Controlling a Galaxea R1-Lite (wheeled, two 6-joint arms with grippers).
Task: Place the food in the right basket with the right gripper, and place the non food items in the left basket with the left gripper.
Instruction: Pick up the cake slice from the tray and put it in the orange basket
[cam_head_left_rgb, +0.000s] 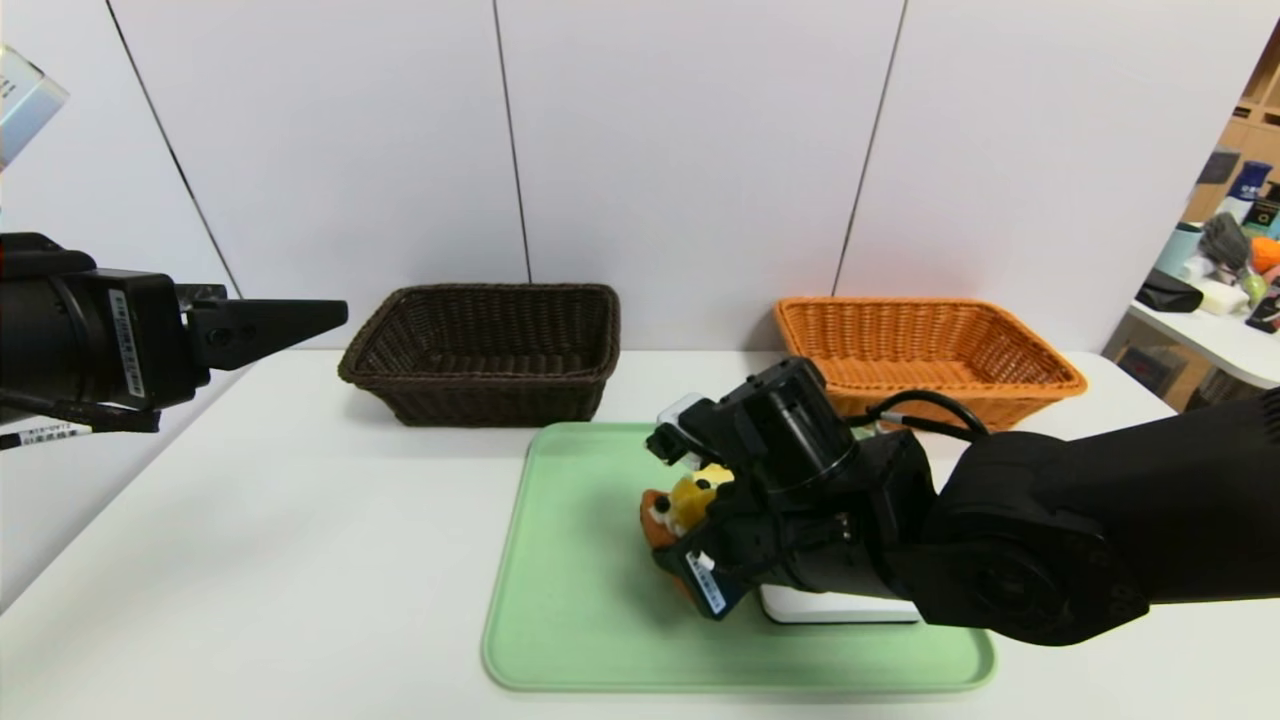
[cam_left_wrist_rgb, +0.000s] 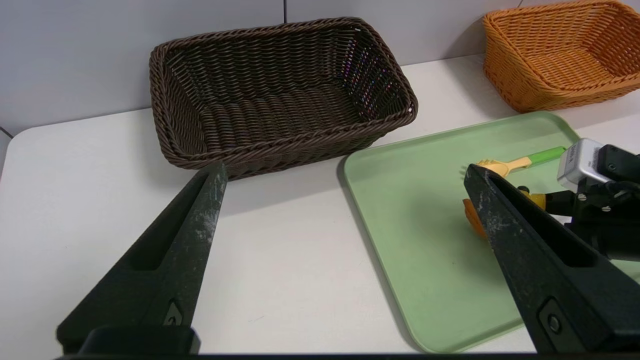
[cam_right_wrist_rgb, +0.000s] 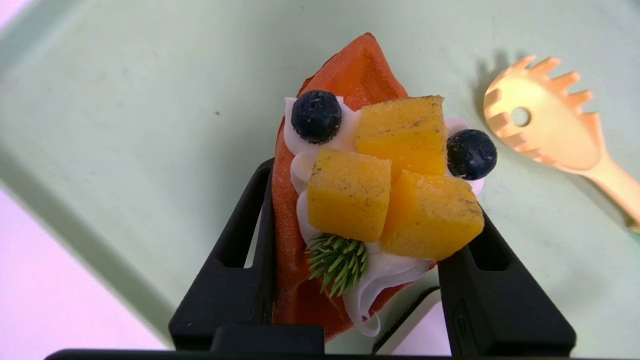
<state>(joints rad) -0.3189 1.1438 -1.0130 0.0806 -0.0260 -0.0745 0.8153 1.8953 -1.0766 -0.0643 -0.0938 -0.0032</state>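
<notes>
Orange-brown at its base, the toy cake (cam_right_wrist_rgb: 350, 200) is clamped between the two fingers of the right end effector (cam_right_wrist_rgb: 376, 192), one pressed to each side. White cream, three yellow fruit pieces, two dark berries and a green sprig sit on top of it. The cake is over the light green tray (cam_head_left_rgb: 600, 640), left of the tray's middle in the head view; whether its underside touches the tray, I cannot tell.

The utensil (cam_right_wrist_rgb: 545, 115) lies on the tray near the cake, its pale yellow toothed head apart from it and its green handle pointing away. The white device (cam_head_left_rgb: 840, 607) with a dark underside also lies on the tray, partly hidden beneath the right arm.

Behind the tray, the dark brown wicker basket (cam_head_left_rgb: 490, 400) stands on the left of the white table (cam_head_left_rgb: 250, 560) and the orange wicker basket (cam_head_left_rgb: 880, 330) on the right, well apart from each other. The dark brown basket holds nothing visible in the left wrist view.

The left end effector (cam_left_wrist_rgb: 344, 167) is raised at the left side, its fingers spread wide with nothing between them, in front of the dark brown basket in its own wrist view.
</notes>
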